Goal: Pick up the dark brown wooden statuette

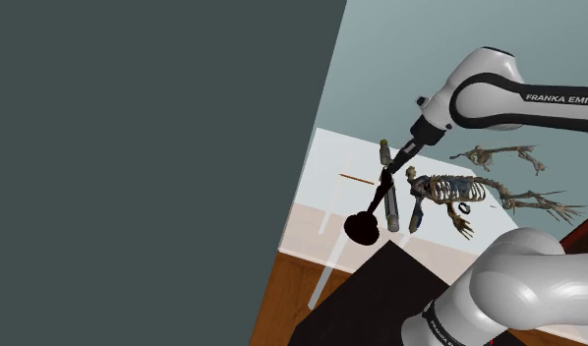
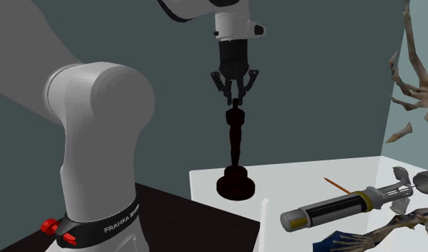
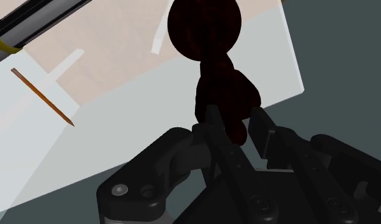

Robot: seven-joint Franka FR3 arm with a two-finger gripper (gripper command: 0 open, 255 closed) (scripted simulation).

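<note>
The dark statuette stands upright on its round base near a corner of the white counter, and the hand hangs directly above it, pointing straight down. That is the relation that matters. The figure's long axis runs vertically and lines up with the hand's own axis, so the head sits right between the fingertips.

In the wrist view the two black fingers stand apart on either side of the head. A thin sliver of light background shows beside one of them, so I judge the hand spread around the head rather than pinching it. The base appears to rest on the counter.

The statuette reads almost black with a faint reddish-brown tint. It is a slim standing human figure, narrow at the legs and flaring into a thick disc foot. A grip that high on so narrow a top could let the heavy base swing.

A yellow-banded cylinder and a thin brown stick lie well apart from it.
</note>
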